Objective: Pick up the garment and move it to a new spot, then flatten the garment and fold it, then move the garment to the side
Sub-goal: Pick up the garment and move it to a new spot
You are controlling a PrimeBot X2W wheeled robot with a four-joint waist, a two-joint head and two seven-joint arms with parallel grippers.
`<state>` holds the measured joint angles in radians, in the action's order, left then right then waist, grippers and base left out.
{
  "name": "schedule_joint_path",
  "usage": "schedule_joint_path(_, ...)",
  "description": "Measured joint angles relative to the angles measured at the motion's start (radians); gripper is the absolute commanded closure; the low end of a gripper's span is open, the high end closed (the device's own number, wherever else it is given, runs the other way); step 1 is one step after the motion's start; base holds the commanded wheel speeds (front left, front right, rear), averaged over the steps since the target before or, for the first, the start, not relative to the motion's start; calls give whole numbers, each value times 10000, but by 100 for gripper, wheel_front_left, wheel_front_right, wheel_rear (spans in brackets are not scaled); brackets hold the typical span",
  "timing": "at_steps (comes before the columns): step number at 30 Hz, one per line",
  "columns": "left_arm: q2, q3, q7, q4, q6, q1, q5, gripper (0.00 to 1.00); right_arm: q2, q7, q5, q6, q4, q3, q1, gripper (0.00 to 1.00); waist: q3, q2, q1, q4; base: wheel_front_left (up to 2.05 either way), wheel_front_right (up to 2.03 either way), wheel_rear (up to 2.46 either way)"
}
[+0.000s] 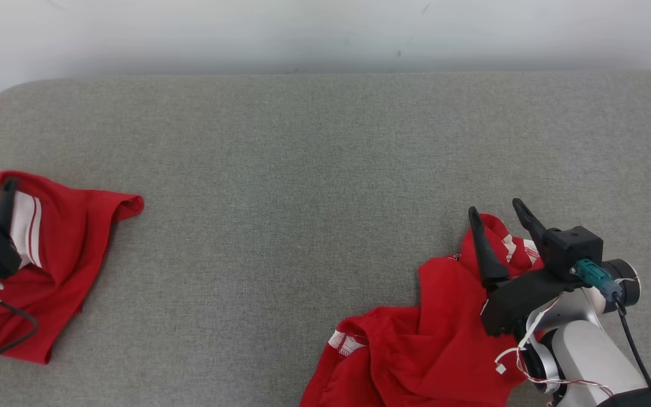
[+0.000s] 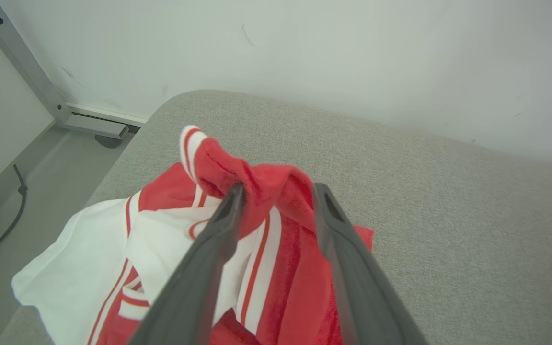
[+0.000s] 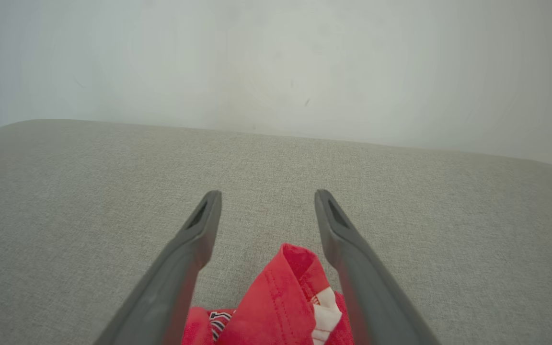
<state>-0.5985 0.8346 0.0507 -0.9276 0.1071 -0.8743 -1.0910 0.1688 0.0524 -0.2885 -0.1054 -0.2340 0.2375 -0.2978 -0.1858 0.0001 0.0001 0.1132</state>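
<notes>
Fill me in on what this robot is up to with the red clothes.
A two-armed robot is working over a grey padded surface. Its left gripper has its jaws apart around a raised fold of the red-and-white garment at the surface's left end, not clamping it. Its right gripper hangs open over a second red garment, crumpled at the near right. Neither piece is flattened or folded yet.

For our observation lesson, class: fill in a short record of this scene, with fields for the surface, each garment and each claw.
Surface: grey fabric, pale wall behind
Left garment: red and white, crumpled, far left
Right garment: red, crumpled, front right
Left claw: open, cloth bunched between its tips
Right claw: open, over the right garment
</notes>
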Motion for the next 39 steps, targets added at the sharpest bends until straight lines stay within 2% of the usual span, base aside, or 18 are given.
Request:
schedule_joint_path(15, 50, 577, 1028, 153, 77, -974, 1262, 0, -4, 153, -104, -2, -531, -217, 35, 0, 608, -2, -1, 278, 0, 0, 0)
schedule_joint_path(21, 245, 341, 1682, 1099, 77, -842, 1112, 0, 42, 242, -199, 0, -577, -347, 229, 0, 959, -2, -2, 412, 0, 0, 0)
schedule_joint_path(27, 771, 209, 1889, 2056, -29, 404, 756, 0, 209, 324, -395, 31, -819, -527, 752, 0, 1406, -2, -2, 483, 0, 0, 0)
schedule_joint_path(33, 784, 211, 1965, 3195, -299, 1672, 708, 0, 267, 355, -499, 86, -771, -562, 1147, 0, 1864, -3, -3, 530, 0, 0, 0)
schedule_joint_path(39, 777, 276, 1983, 4596, -761, 2967, 717, 0, 284, 337, -545, 86, -581, -569, 1459, 0, 2085, -3, -3, 440, 0, 0, 0)
